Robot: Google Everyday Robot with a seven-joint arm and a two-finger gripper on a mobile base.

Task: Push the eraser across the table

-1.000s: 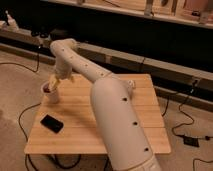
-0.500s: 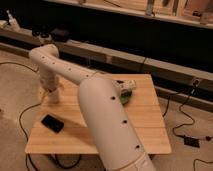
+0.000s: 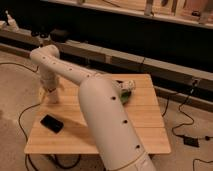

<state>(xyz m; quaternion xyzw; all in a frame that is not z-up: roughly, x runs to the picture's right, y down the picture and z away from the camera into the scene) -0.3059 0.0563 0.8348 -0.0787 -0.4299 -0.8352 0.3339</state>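
Eraser [image 3: 51,123], one only, lies flat near the front-left corner of the table [image 3: 150,127], its long axis slanting from the table's back-left toward its front-right. One table, one white arm [image 3: 107,120]: it rises over the table's front edge, bends above the table's middle, stretches to the left edge and turns its wrist downward there. The single gripper [image 3: 51,94] hangs low at the table's back-left corner, fingers apart, not touching the eraser
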